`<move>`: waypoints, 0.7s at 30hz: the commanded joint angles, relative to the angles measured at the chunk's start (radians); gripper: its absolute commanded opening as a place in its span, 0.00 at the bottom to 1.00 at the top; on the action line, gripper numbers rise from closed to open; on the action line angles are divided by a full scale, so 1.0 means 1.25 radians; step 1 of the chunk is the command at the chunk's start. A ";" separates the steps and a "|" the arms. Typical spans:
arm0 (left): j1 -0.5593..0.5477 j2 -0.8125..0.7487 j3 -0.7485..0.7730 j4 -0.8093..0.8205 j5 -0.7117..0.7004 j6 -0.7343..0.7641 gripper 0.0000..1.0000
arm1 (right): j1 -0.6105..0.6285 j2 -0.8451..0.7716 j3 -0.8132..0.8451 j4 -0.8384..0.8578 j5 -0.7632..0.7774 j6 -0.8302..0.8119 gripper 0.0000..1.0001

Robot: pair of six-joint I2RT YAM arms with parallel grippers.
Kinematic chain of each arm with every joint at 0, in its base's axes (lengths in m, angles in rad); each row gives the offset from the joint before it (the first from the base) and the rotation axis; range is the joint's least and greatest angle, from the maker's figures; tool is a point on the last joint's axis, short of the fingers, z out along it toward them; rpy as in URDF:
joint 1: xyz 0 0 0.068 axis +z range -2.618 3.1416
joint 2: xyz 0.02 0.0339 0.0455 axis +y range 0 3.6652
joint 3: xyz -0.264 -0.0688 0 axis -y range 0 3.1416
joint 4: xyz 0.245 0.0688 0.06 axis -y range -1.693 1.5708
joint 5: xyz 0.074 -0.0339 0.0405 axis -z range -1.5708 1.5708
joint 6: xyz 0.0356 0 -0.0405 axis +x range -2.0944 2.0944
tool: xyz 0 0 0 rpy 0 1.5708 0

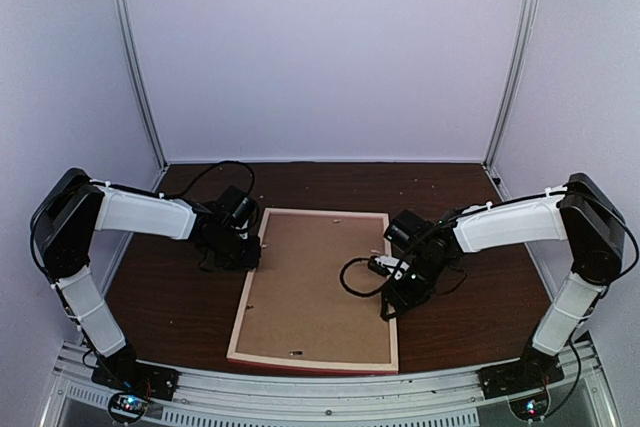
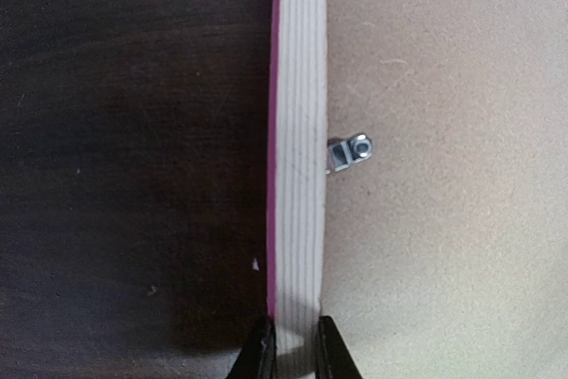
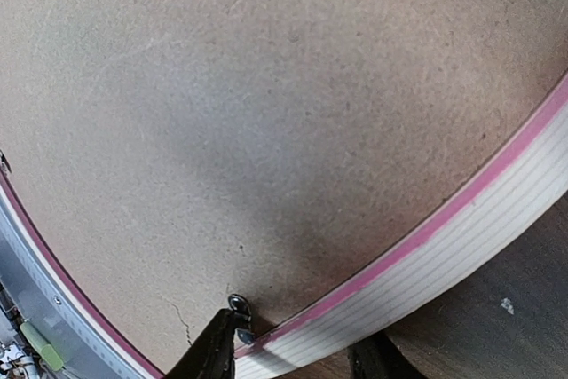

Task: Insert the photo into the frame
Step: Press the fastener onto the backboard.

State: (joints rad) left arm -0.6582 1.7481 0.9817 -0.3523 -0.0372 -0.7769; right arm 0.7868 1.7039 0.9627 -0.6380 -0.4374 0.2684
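One frame lies flat, back upward, at the middle of the counter, between the two arms. Its long sides run from the near edge toward the rear wall. It is a large, thin rectangle. Its rails are pale ribbed wood with a narrow pink stripe running along them. A brown backing board, matt and lightly scuffed, fills the opening. A small metal clip sits on the board just beside the left rail.

The left hand is at the frame's left rail. Its two dark fingers stand narrowly apart, one against each side of the pale wood, closed on it. The right hand is at the right rail. One of its fingers is over the board, just beside a second clip. The other is on the outer side, over the counter, with the rail between them. Whether they press on the rail cannot be told.

The counter is dark brown with a few pale specks. Plain pale walls enclose it on three sides, joined at the rear corners by metal posts. A metal base rail along the near edge carries the arm bases.
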 commanded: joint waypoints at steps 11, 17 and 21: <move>0.002 0.029 -0.028 0.008 0.015 -0.017 0.00 | -0.006 0.052 -0.041 0.053 0.145 -0.047 0.37; 0.003 0.028 -0.029 0.011 0.016 -0.017 0.00 | -0.012 0.038 -0.049 0.086 0.077 -0.046 0.41; 0.002 0.030 -0.028 0.011 0.016 -0.017 0.00 | -0.012 0.026 -0.051 0.101 0.040 -0.040 0.46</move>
State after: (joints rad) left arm -0.6579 1.7481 0.9813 -0.3515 -0.0372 -0.7769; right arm 0.7788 1.6924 0.9447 -0.6159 -0.4541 0.2340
